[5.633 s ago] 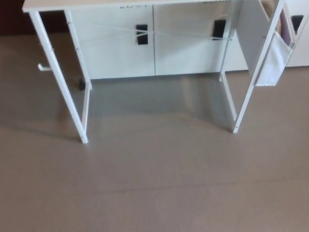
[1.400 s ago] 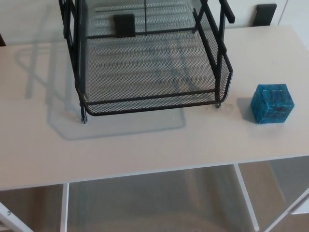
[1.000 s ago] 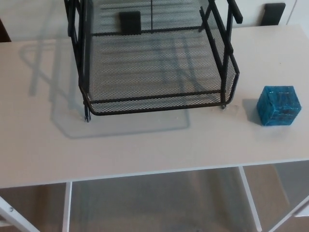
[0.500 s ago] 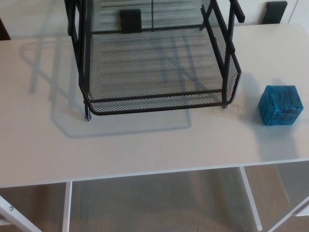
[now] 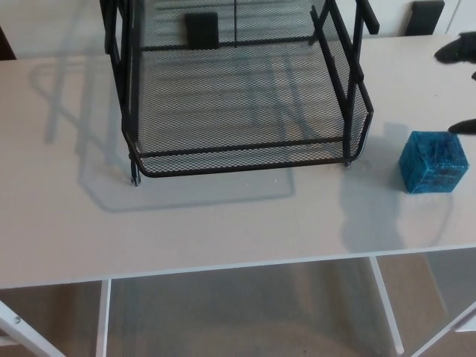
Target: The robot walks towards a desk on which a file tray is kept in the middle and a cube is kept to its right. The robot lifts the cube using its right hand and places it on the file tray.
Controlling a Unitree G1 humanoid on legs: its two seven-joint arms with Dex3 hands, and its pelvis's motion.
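Rightward of the tray, the cube is sitting on the desk, near the tray's front right corner but apart from it, and close to the picture's right edge. It is showing as a small teal-blue block with darker mottled markings on its faces. It is resting flat, with one corner turned a little toward the camera. The tray, of black wire mesh, is standing in the middle of the desk.

Compared with half a second earlier, the right hand is now entering at the right edge, where none was showing before. A broad soft shadow is now spreading over the desk left of and in front of the cube. The cube is keeping its place beside the tray.

Only two dark fingertips are appearing, one at the cube's far edge and one farther back. They are lying well apart with nothing between them, so the hand is reading as spread wide and holding nothing. The palm and arm are being cut off by the frame. Whether the nearer tip is touching the cube is not clear. The tray's upper part is running out of the top of the picture. The left hand is not showing.
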